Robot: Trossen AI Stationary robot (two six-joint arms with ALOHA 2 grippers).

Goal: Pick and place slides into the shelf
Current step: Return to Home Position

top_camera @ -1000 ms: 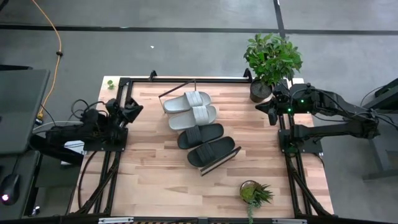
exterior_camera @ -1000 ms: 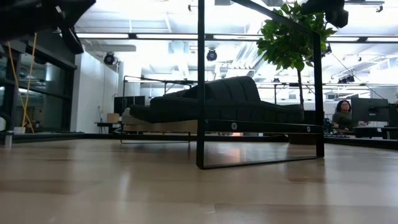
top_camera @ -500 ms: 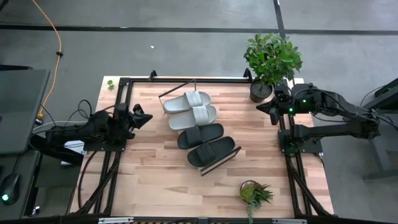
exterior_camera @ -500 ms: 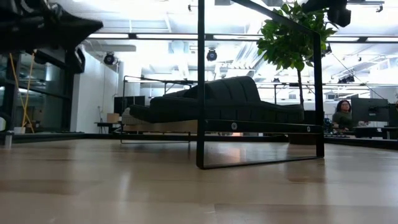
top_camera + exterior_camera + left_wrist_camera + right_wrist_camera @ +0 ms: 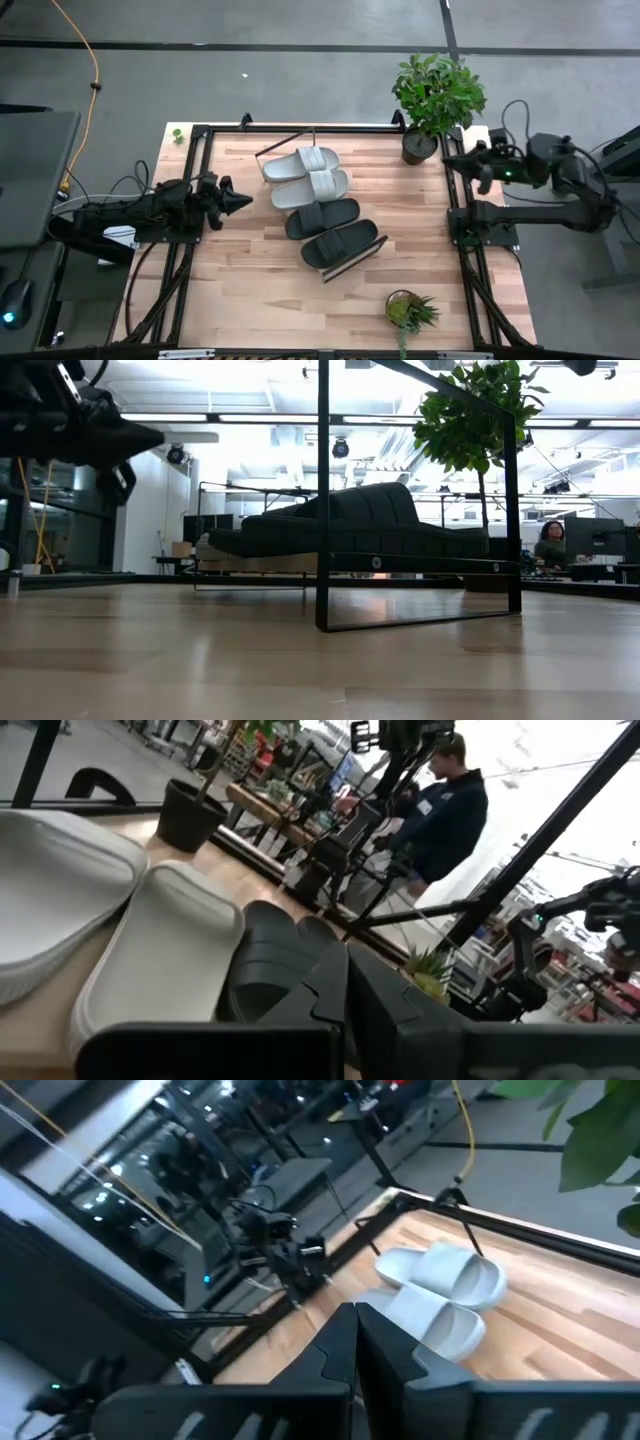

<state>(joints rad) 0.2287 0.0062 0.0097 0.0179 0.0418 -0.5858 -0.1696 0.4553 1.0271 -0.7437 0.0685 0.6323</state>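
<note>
Four slides lie side by side, soles down, in a slanting row on the shelf's board (image 5: 375, 243): two light grey (image 5: 300, 162) (image 5: 312, 187) and two black (image 5: 322, 217) (image 5: 340, 243). The shelf's black rod frames (image 5: 285, 140) (image 5: 323, 510) stand at both short ends. My left gripper (image 5: 243, 200) is shut, points level toward the row from the table's left side, and holds nothing. My right gripper (image 5: 450, 160) is shut and hangs high at the table's right edge beside the potted plant, also with nothing in it. The left wrist view shows the grey slides (image 5: 160, 950) and a black one (image 5: 270, 960) ahead of the shut fingers.
A tall potted plant (image 5: 435, 100) stands at the table's far right corner. A small plant (image 5: 408, 310) sits near the front edge. Bare tabletop (image 5: 250, 280) lies between the left arm and the shelf. People (image 5: 440, 810) (image 5: 550, 545) are in the room beyond the table.
My left gripper has sunk, tipped to level and reached out toward the slides, staying shut. My right gripper has drawn back toward the table's right edge and risen, out of the top of the low view. The slides and the shelf have kept still.
</note>
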